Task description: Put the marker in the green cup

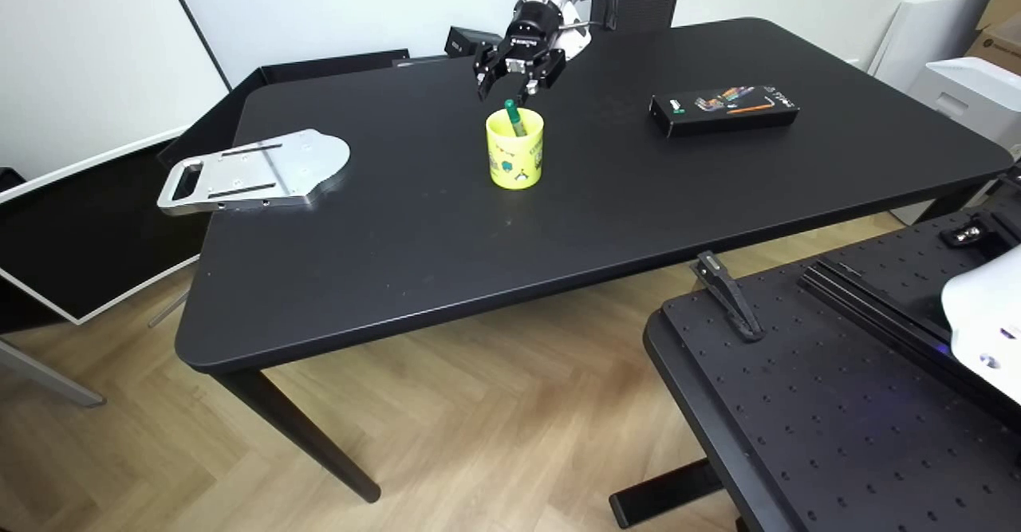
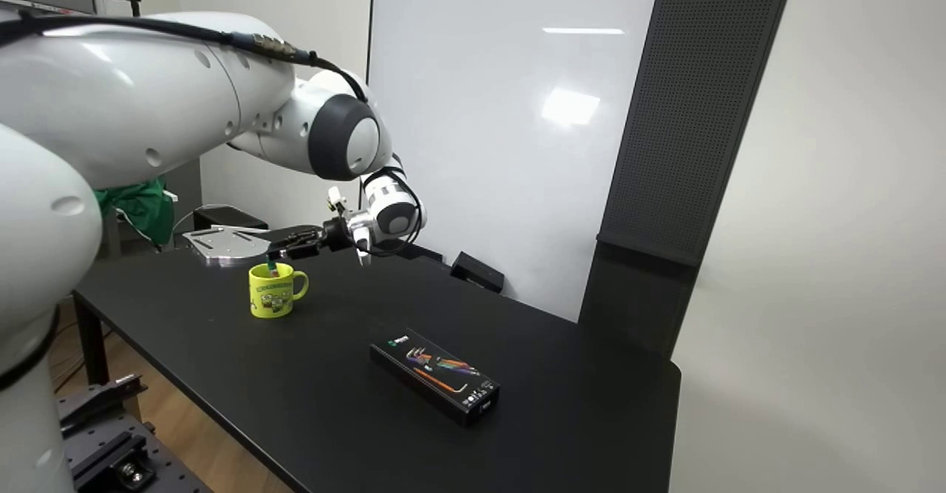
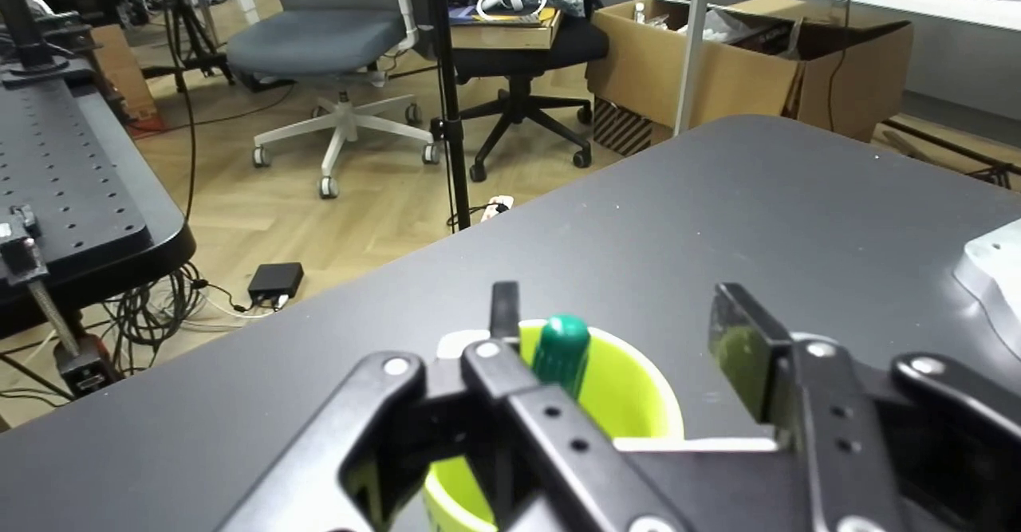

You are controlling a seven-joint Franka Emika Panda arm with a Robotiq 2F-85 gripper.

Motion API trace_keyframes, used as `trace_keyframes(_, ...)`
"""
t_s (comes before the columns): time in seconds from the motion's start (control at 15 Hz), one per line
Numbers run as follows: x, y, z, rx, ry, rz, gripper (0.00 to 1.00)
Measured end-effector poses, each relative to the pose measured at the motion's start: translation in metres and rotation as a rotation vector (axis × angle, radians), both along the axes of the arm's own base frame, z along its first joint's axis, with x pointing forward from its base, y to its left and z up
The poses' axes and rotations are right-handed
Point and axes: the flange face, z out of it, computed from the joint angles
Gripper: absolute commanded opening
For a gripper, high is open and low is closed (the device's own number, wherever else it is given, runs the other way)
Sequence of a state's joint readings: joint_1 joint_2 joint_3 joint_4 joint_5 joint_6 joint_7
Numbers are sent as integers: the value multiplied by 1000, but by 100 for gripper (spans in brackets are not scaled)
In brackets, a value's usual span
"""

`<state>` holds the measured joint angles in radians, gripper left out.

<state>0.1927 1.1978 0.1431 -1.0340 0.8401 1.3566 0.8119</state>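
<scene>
In an exterior view, a silver plate (image 1: 315, 161) is overhanging the left edge of the surface (image 1: 383, 261). Well apart, the green cup (image 1: 515, 167) is holding the marker (image 1: 513, 112), its long axis tilting up-left; the end effector (image 1: 505, 91), spread wide, is hovering nearby. Rightward, a black box (image 1: 734, 121) is lying well apart.
</scene>
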Motion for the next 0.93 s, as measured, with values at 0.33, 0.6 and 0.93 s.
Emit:
trace_keyframes(0.33,3,-2,6,1,-3,12,100)
trace_keyframes(0.6,13,-10,15,-40,-110,66,100)
trace_keyframes(0.93,16,-13,22,-49,-136,72,100)
